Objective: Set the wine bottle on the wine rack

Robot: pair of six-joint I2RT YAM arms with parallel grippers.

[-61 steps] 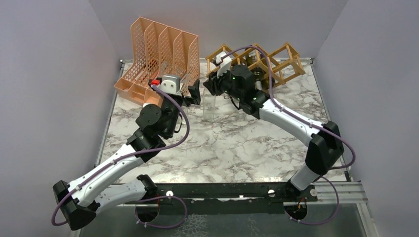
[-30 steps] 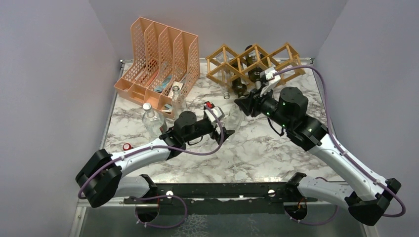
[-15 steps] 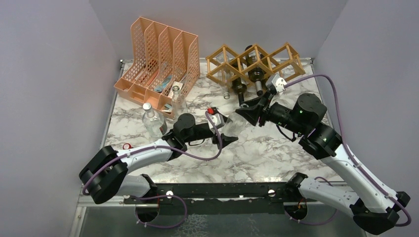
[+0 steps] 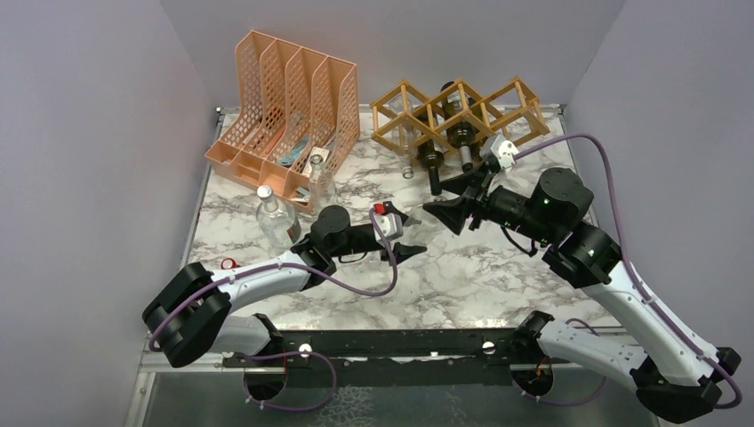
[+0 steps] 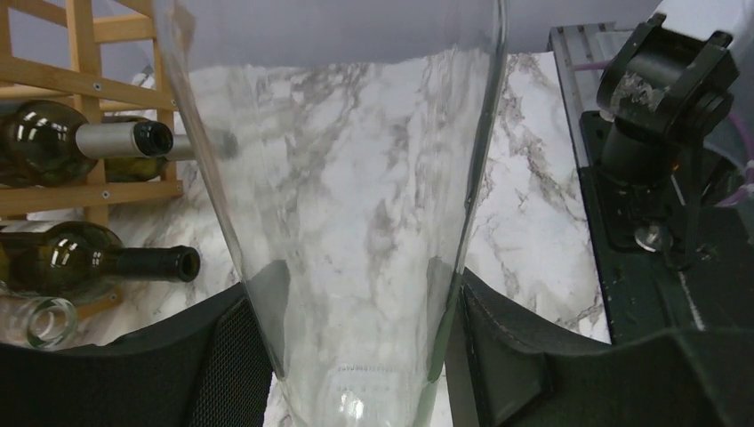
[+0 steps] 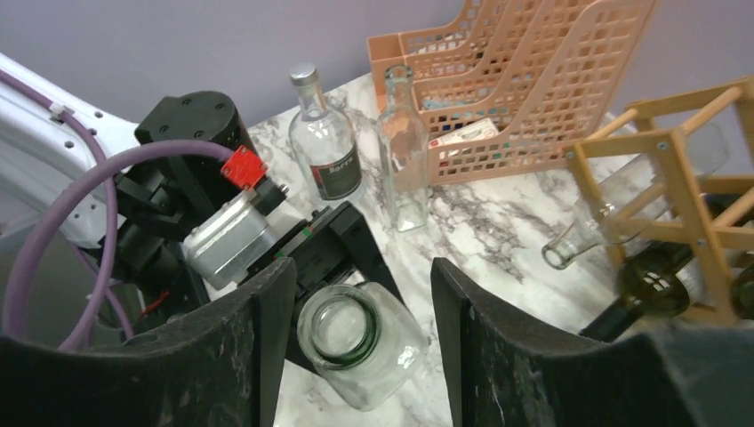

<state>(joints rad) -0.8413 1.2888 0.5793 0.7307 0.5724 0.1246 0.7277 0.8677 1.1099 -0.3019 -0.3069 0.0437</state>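
Marble table (image 4: 498, 276): left fingers (image 5: 533, 356) clamp bottle (image 5: 356, 222) (clear glass).

The table (image 4: 498, 276) is white marble with grey veins; at eleven o'clock on it the file organizer (image 4: 267, 89) is peach-orange, with a mesh of small holes; at one o'clock the wine rack (image 4: 511, 102) is light tan wood, and its slats make a pattern of diamonds; the bottles (image 5: 53, 258) in it are dark green, but one is clear; the wine bottle (image 5: 356, 222) is clear glass without colour; another clear bottle (image 6: 324, 142) has a silver cap and a dark label; the left arm (image 4: 258, 271) and the right arm (image 4: 640, 298) are white and black, with purple cables (image 6: 151, 153); a small red cap (image 4: 228, 264) lies at nine o'clock.
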